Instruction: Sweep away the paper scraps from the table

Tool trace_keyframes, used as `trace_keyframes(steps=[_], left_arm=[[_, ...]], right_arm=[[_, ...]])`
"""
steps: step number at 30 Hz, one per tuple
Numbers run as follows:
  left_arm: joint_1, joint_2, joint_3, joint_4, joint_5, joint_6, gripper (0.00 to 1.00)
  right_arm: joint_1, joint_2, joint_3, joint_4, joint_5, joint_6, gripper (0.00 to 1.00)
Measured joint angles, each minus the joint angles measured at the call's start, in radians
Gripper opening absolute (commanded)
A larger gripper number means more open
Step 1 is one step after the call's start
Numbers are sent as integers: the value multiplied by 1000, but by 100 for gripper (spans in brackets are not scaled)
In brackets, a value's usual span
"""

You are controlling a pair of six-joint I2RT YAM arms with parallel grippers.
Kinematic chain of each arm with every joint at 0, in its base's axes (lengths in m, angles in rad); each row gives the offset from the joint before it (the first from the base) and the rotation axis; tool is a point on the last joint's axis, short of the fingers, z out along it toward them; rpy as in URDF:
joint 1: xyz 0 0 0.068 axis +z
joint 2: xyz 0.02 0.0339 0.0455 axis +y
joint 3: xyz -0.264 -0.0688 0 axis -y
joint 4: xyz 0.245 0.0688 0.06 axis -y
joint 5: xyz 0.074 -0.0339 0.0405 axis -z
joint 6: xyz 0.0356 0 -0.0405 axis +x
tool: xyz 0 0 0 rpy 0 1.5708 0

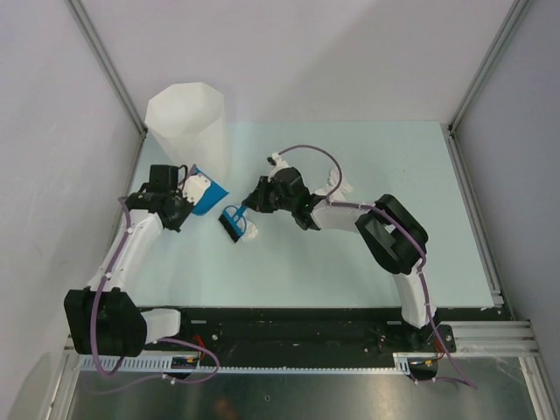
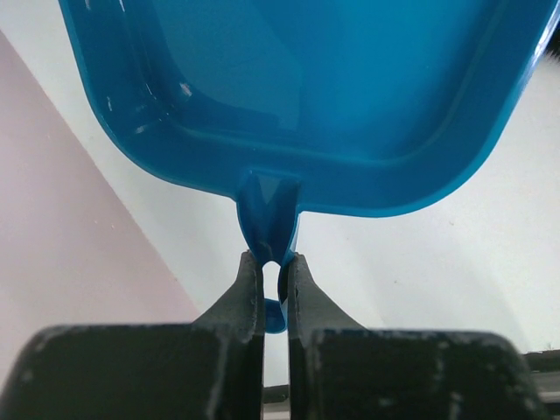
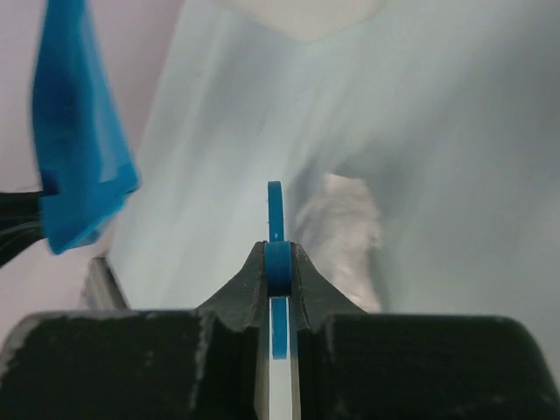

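My left gripper [image 1: 186,199] is shut on the handle of the blue dustpan [image 1: 210,198], which is held next to the white bin. In the left wrist view the gripper [image 2: 272,265] clamps the handle, and the visible part of the dustpan [image 2: 332,96] holds nothing. My right gripper [image 1: 255,206] is shut on the blue brush [image 1: 234,224], just right of the dustpan. One paper scrap [image 1: 248,233] lies against the brush head. It shows blurred in the right wrist view [image 3: 346,236], beyond the gripper [image 3: 277,255]. Another scrap [image 1: 338,185] lies behind the right arm on the table [image 1: 394,175].
The tall white faceted bin [image 1: 188,122] stands at the table's back left corner, beside the grey wall. The dustpan [image 3: 77,149] hangs at the left of the right wrist view. A metal frame runs along the table's right edge [image 1: 477,219].
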Motion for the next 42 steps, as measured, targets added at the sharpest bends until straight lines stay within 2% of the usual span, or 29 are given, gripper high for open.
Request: trace_keyframes(steps=[5, 11, 17, 19, 22, 25, 28, 36, 42], left_arm=[[0, 30, -12, 5, 26, 24, 0], [-29, 68, -45, 10, 69, 46, 0], [-147, 109, -97, 16, 62, 58, 0], [-177, 124, -107, 16, 51, 64, 0], [-214, 145, -121, 23, 8, 63, 0], [-264, 148, -149, 24, -12, 63, 0], [-321, 166, -165, 23, -27, 63, 0], [-339, 267, -166, 53, -107, 61, 0], [-339, 332, -153, 71, -113, 60, 0]], right_arm=[[-35, -43, -24, -150, 83, -68, 0], [-54, -293, -142, -333, 187, -168, 0], [12, -517, -153, -457, 277, -266, 0], [35, -564, -153, -476, 332, -296, 0], [55, -602, -153, -493, 504, -354, 0], [55, -587, -153, -476, 658, -429, 0], [37, -522, -153, -400, 711, -507, 0], [-2, -278, -152, -303, 658, -518, 0], [59, -195, -68, -251, 555, -485, 0]])
